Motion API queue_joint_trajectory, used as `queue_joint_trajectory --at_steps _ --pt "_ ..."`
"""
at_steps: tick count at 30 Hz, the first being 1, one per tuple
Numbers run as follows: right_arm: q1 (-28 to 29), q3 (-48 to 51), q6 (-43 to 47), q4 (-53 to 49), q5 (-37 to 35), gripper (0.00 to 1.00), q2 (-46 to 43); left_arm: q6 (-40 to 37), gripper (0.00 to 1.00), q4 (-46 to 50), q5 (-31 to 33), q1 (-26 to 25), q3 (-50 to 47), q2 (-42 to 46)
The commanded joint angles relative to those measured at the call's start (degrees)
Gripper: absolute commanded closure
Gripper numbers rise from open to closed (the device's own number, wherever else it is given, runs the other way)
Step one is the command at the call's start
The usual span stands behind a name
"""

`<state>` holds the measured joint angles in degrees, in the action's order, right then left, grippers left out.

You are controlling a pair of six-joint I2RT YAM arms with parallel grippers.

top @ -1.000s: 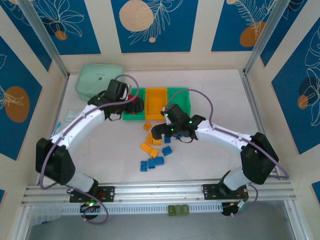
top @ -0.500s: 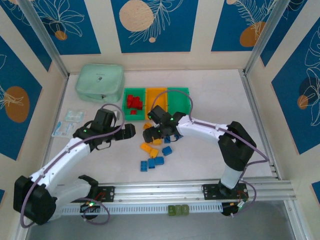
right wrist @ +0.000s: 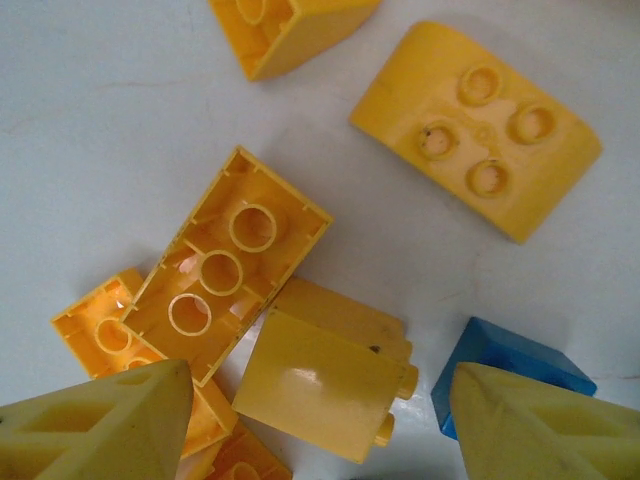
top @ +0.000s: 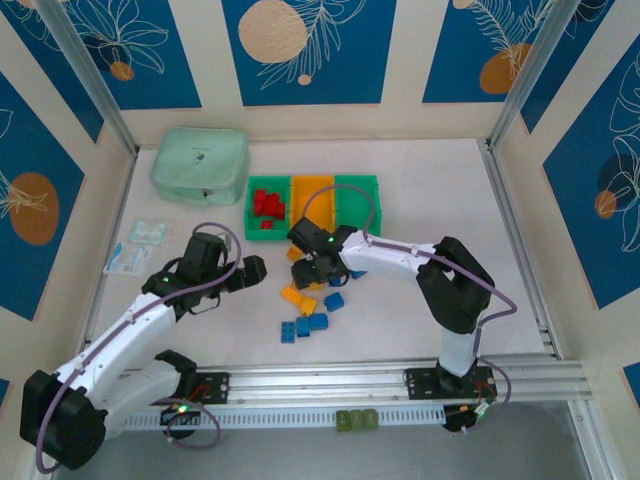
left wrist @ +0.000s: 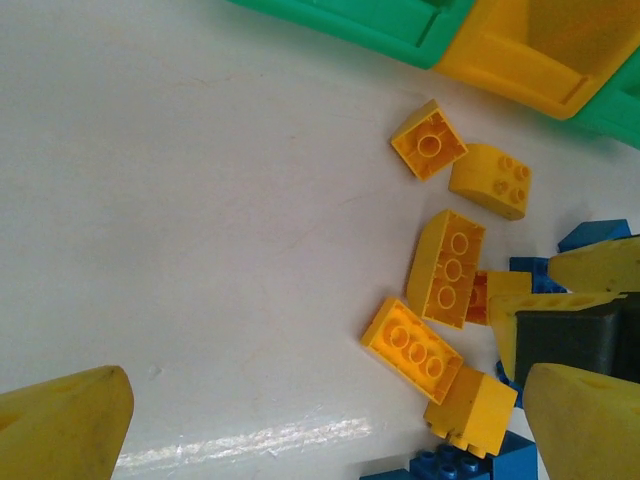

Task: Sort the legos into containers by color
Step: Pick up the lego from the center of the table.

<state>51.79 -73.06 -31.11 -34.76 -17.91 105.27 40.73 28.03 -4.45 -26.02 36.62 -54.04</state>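
Three containers stand in a row: a green bin [top: 253, 222] holding red legos [top: 266, 204], a yellow bin [top: 312, 198] and a second green bin [top: 357, 198]. Yellow legos [top: 297, 294] and blue legos [top: 307, 324] lie loose in front of them. My right gripper [top: 311, 268] is low over the yellow pile, open. Its fingers [right wrist: 100, 420] straddle a yellow brick lying on its side [right wrist: 325, 385], with small gaps on both sides. A blue brick [right wrist: 505, 360] lies by the right finger. My left gripper [top: 252, 268] hovers open over bare table left of the pile, nothing between its fingers [left wrist: 65, 420].
A pale mint pouch [top: 200, 163] lies at the back left. Small clear packets [top: 138, 245] sit by the left wall. In the left wrist view the bins' front walls [left wrist: 400, 25] run along the top, and the right gripper [left wrist: 560, 310] shows at the pile's right edge.
My left arm has pulled back from the left green bin, leaving red bricks there, and come down beside the pile. My right gripper has moved left onto the yellow bricks and its jaws have narrowed.
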Motion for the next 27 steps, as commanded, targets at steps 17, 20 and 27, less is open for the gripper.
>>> queue_joint_trajectory --at_steps 17,20,27 --pt "0.6 -1.4 0.4 -1.8 -0.9 0.54 2.7 0.8 0.01 0.0 0.6 -0.1 0.3 1.2" --pt "0.5 -1.4 0.9 -2.1 -1.3 0.58 0.9 0.4 0.01 0.1 0.3 -0.1 0.9 1.0" --pt "-0.5 -2.7 3.2 -3.2 -2.7 0.58 -5.0 -0.9 0.01 0.5 0.3 0.0 3.7 -0.1"
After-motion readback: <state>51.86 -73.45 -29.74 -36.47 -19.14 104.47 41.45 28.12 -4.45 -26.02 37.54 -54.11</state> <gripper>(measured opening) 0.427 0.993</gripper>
